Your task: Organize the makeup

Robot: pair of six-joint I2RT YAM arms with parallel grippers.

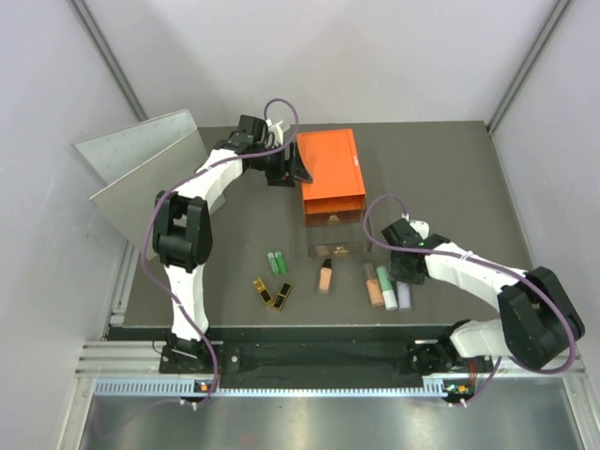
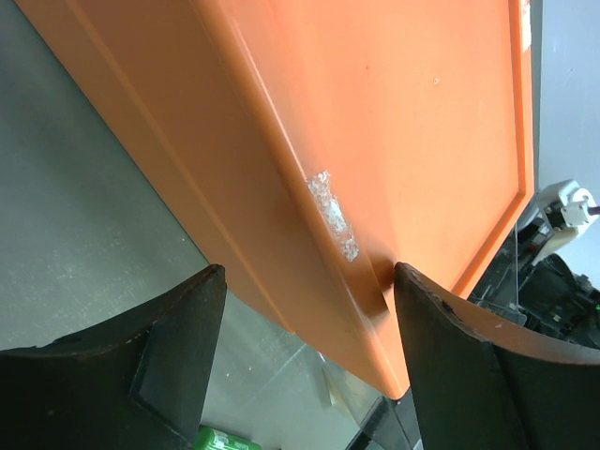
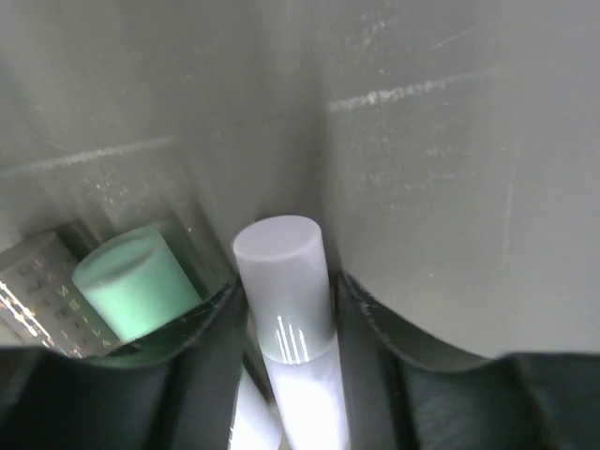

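Worktop: a dark grey flat worktop (image 1: 450,169), with both arm bases at its near edge.
Orange box: a large orange plastic box (image 1: 330,169) stands mid-worktop toward the far edge. Its clear drawers (image 1: 336,239) face the near edge.
Left fingers: the left fingers (image 2: 178,328) stand wide apart and hold nothing. They straddle the box's left side, one finger low beside the wall and the other against the orange edge.
Green tubes: two small green tubes (image 1: 277,262) lie side by side left of centre, toward the near edge.
Flat cases: two flat black-and-gold cases (image 1: 272,294) lie just nearer the near edge than the tubes.
Peach bottle: a peach bottle with a black cap (image 1: 324,277) lies in front of the drawers, cap toward the box.
Sticks: an orange stick (image 1: 373,285), a pale green stick (image 1: 387,287) and a pale lavender stick (image 1: 405,296) lie in a close row right of centre, toward the near edge.
Right fingers: the right fingers (image 3: 375,337) are narrowed around the lavender stick (image 3: 281,272), one on each side and close against it. Whether they grip it cannot be told. The green stick (image 3: 136,281) lies just outside one finger.
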